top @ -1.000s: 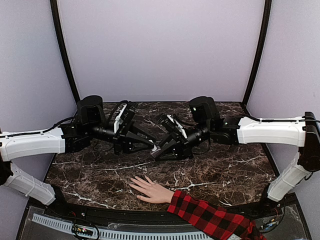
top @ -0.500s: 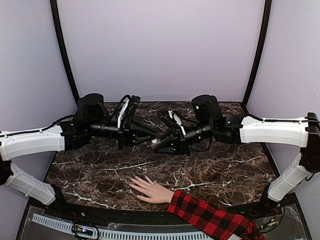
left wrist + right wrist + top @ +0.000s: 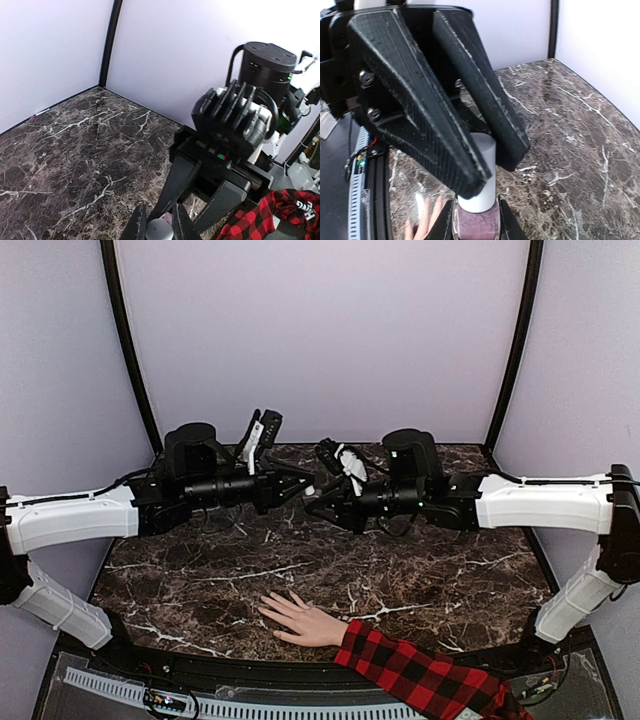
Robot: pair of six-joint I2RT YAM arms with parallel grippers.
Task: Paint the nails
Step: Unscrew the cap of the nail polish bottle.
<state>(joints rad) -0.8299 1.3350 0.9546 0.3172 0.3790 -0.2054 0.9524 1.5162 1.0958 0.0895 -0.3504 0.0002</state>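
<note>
**Opening Step: Raised Grip**

**Top view.** The left hand [image 3: 297, 486] and right hand [image 3: 322, 502] meet nose to nose at the white cap [image 3: 309, 490], well above the tabletop [image 3: 450, 580]. Grip detail is not legible here. The mannequin [image 3: 305, 622] lies flat with fingers spread, well apart from the cap toward the near edge, and its plaid sleeve [image 3: 420, 675] trails off to the right. The nails [image 3: 263, 609] are too small to resolve. Compared with one second ago, the meeting point has moved toward the back of the table and both wrists have rolled. The mannequin has not moved.

**Left wrist view.** The left hand's fingers [image 3: 176, 220] are clamped on either side of the cap [image 3: 159, 231]. The right hand [image 3: 187, 215] faces it, its fingers converging just under the cap.

**Right wrist view.** The right hand is closed around the purple bottle [image 3: 476, 226] directly beneath the cap. The left hand's fingers [image 3: 420, 110] pinch the cap from the sides. No gap shows between cap and bottle. Mannequin fingertips show below and left of the cap.

**Purpose (judged).** One hand anchors the bottle so the other can twist or draw the cap, which likely carries the brush. Working at height keeps this clear of the mannequin. Painting has not begun.
</note>
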